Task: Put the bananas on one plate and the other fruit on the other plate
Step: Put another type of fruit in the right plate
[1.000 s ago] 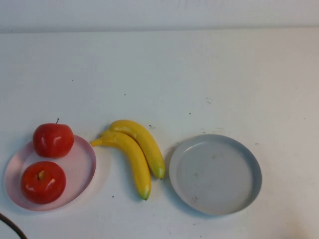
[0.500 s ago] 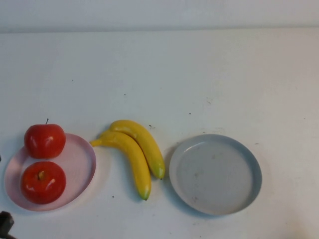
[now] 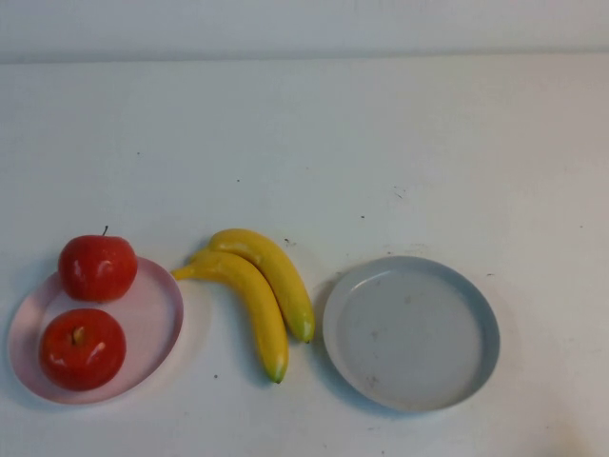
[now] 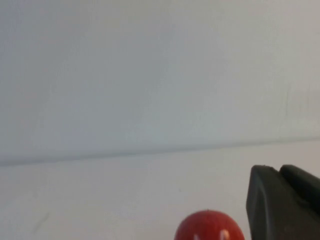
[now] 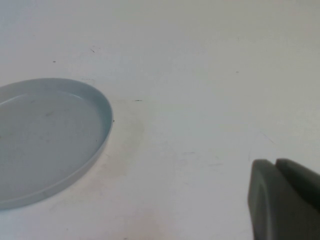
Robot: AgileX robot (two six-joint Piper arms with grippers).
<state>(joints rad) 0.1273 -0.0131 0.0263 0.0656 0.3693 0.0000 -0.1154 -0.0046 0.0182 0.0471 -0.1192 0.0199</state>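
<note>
Left pincer (image 4: pixel 282 200) closed, empty, beside an apple (image 4: pixel 209 226); right pincer (image 5: pixel 282 200) closed, near grey-blue plate (image 5: pixel 102 107).

The apples (image 3: pixel 90 309) gleam glossy; the bananas (image 3: pixel 257 290) look smooth, perhaps plastic; beside them, the grey-blue plate (image 3: pixel 411 331) appears matt.

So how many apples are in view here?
2. The far apple sits on the far rim of the pink plate; the near apple rests inside it. None seem hidden. Left gripper and right gripper are shut, empty.
</note>
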